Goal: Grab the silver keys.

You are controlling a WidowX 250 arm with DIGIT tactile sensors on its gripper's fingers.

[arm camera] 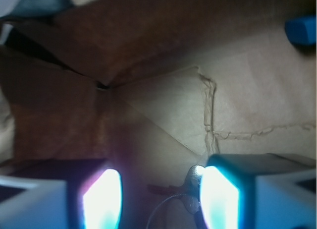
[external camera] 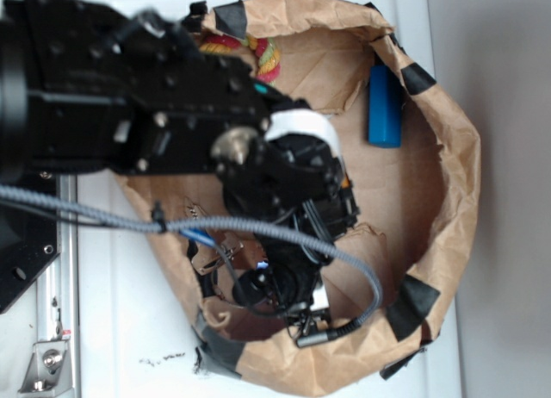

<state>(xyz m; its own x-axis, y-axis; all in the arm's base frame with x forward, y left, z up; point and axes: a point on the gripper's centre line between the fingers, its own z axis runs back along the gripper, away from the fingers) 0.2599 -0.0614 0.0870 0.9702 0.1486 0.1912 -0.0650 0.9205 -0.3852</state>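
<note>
The silver keys (arm camera: 194,178) lie on the brown paper floor in the wrist view, a rounded key head touching or almost touching the inner face of my right finger (arm camera: 220,199), with a thin wire ring curving down to the left of it. My gripper (arm camera: 161,199) is open, its two lit fingers standing either side of the keys with a wide gap. In the exterior view my gripper (external camera: 280,286) is low inside the paper bag (external camera: 456,157), and the arm hides the keys.
A blue bar (external camera: 385,105) lies at the bag's far side and shows at the wrist view's top right corner as the blue bar (arm camera: 301,29). A red and yellow rope (external camera: 250,52) sits by the bag's upper rim. The bag's walls rise all round.
</note>
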